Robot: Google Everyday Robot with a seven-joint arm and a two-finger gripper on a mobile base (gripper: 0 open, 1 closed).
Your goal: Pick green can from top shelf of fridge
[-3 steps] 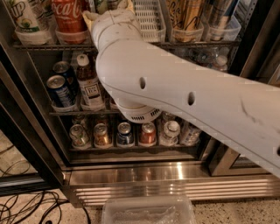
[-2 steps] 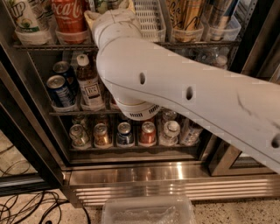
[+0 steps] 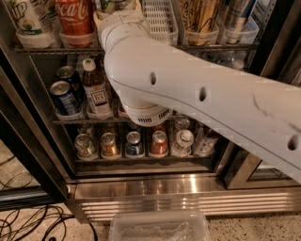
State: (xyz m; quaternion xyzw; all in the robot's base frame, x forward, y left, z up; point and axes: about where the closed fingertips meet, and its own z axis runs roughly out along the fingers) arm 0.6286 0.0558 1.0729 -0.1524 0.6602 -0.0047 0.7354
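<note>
My white arm (image 3: 197, 94) reaches from the right up into the open fridge (image 3: 141, 188). Its wrist ends at the top shelf (image 3: 56, 49), a grey wire rack. The gripper (image 3: 116, 10) sits at the frame's top edge, between the red cola can (image 3: 74, 16) and a white slotted tray (image 3: 160, 19). A dark green sliver that may be the green can (image 3: 109, 4) shows just behind the gripper. The rest of it is hidden by the wrist and cut off by the frame.
A white cup-like container with a green logo (image 3: 28, 19) stands at the top left, and tall gold cans (image 3: 200, 14) in clear trays at the right. Blue cans (image 3: 63, 96) and a bottle (image 3: 94, 89) fill the middle rack, short cans (image 3: 134, 143) the bottom. On the floor are a clear bin (image 3: 160, 226) and cables (image 3: 28, 226).
The arm has edged slightly up and to the left, towards the top shelf. Nothing on the racks has moved.
</note>
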